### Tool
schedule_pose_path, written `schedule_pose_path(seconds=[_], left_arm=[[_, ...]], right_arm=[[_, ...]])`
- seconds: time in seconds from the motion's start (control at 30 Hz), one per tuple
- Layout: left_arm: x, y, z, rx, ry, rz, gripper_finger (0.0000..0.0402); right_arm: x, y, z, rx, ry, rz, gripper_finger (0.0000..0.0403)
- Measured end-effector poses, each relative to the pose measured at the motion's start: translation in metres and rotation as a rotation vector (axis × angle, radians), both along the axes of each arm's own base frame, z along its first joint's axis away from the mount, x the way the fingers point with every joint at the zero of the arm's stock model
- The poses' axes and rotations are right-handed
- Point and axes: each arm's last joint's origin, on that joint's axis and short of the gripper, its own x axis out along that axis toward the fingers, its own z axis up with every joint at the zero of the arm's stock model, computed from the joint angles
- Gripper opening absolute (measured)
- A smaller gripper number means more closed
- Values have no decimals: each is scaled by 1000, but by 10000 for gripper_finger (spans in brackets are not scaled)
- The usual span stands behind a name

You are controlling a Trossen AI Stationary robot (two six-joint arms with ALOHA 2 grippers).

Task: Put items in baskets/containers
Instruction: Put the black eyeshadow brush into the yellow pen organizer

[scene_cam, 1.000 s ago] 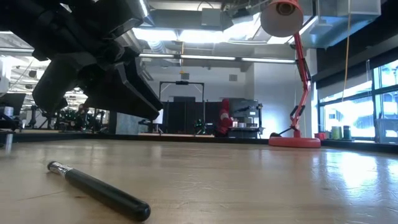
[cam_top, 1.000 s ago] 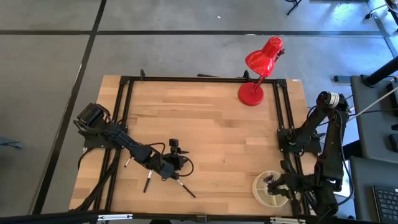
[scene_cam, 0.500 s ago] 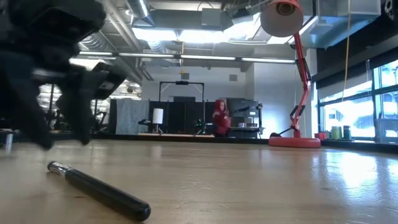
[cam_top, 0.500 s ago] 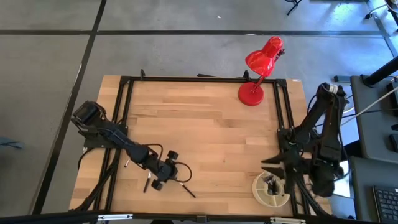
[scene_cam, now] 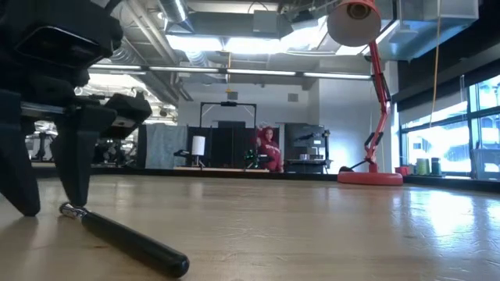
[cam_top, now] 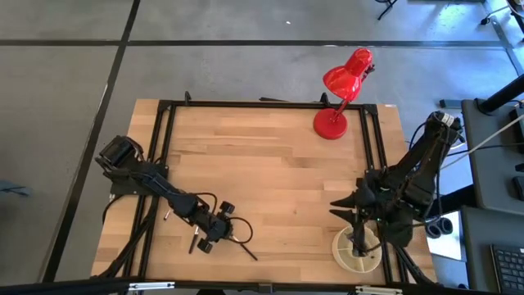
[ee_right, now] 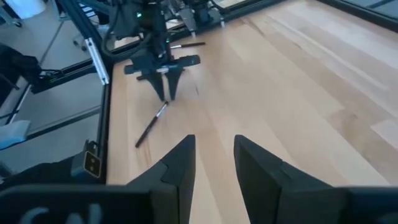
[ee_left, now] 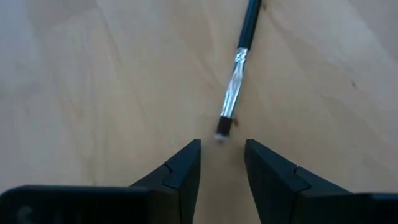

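My left gripper (cam_top: 219, 233) points down near the table's front left, open, its fingertips (ee_left: 222, 152) low over the wood. A thin dark brush (cam_top: 243, 247) lies flat on the table. Its silver ferrule (ee_left: 235, 78) and small bristle tip (ee_left: 223, 128) lie just ahead of the gap between the fingers. The low view shows the tips (scene_cam: 51, 204) beside the brush's ferrule end (scene_cam: 72, 209). I see no touch. My right gripper (cam_top: 344, 209) is open and empty (ee_right: 214, 149), raised just beyond the round cream dish (cam_top: 348, 256), which holds dark brushes.
Two more brushes (cam_top: 194, 243) (cam_top: 168, 215) lie left of my left gripper. A red desk lamp (cam_top: 332, 123) stands at the far right. Black frame rails (cam_top: 160, 164) run along the table's sides. The middle of the wooden table is bare.
My left gripper has gone a little toward the table's near edge, turned to point down, and come down to the bristle end of the brush. My right gripper has risen from the dish and gone toward the far edge and the left. The brush has stayed still.
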Motion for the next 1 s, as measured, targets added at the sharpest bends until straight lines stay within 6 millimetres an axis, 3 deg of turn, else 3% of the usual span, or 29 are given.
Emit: schedule_pose_path(seconds=[0.13,0.47,0.63,0.73,0.83,1.0], left_arm=[[4,-3,-9,-18,4,-11,98],[6,-3,-9,19,-32,-46,11],[6,-3,-7,148,-105,-48,9],[11,-3,-3,387,-179,-81,4],[26,-10,15,572,-290,-149,3],[48,-18,32,806,-344,-295,3]], right_arm=[[5,-3,-1,1,30,6,111],[13,-9,-2,30,77,10,109],[22,-13,-3,-24,71,-21,108],[38,-17,-6,-52,89,-34,108],[62,-24,-8,25,100,-31,117],[109,-29,-20,74,110,139,159]])
